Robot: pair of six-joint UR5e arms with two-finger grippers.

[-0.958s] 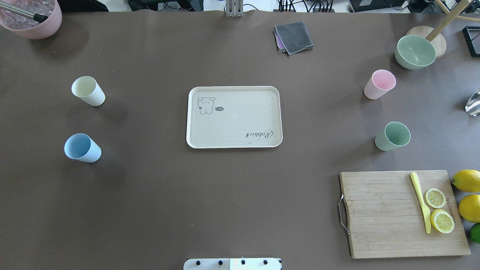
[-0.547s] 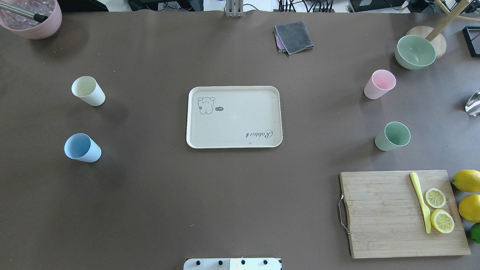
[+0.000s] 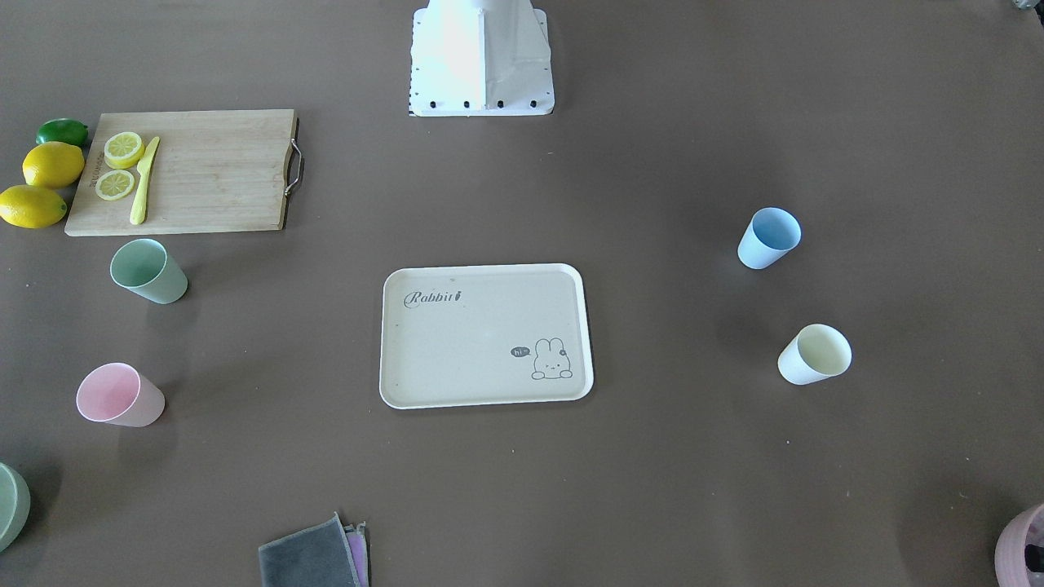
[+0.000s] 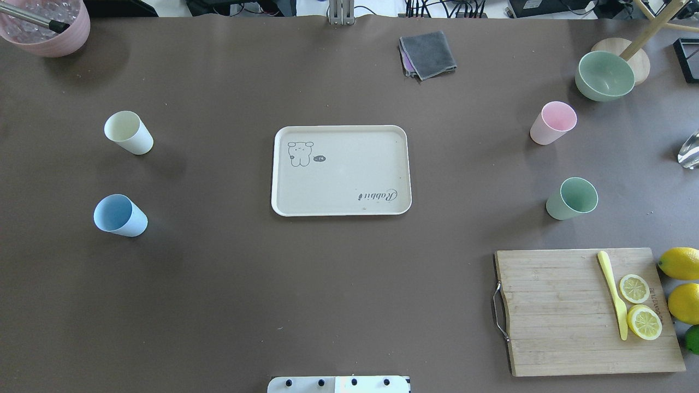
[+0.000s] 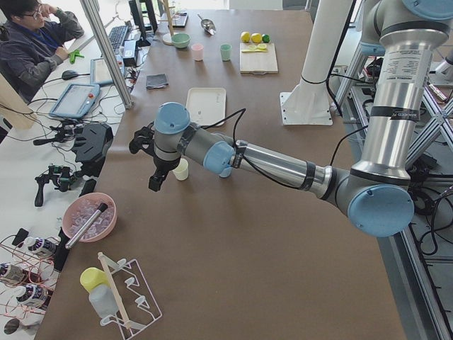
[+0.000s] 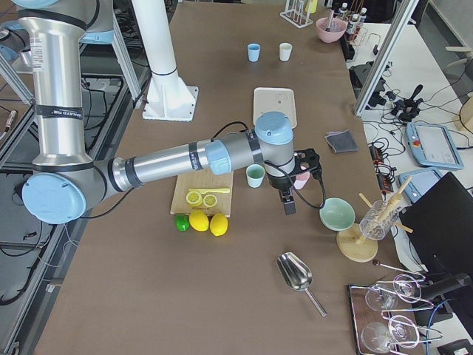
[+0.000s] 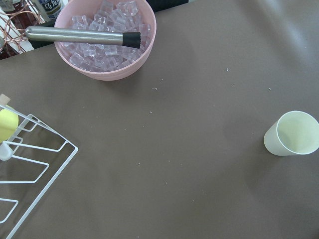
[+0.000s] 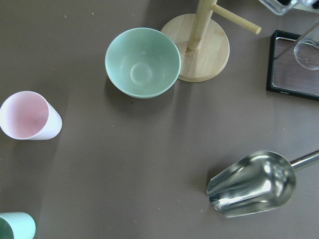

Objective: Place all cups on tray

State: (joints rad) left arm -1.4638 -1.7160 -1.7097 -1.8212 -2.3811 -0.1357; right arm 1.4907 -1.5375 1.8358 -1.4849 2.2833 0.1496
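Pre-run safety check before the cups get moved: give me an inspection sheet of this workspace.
Surface: brown table cover, few specks.
Job's things: tray bare; cream cup, blue cup, pink cup, green cup upright on the table.
Clutter: cutting board with lemon slices and knife, green bowl, grey cloth, ice bowl, metal scoop.
Hands: left hand, right hand hover over the table; both open.
Cables: black cable looped at each wrist.
Surroundings: seated operator beside the table.
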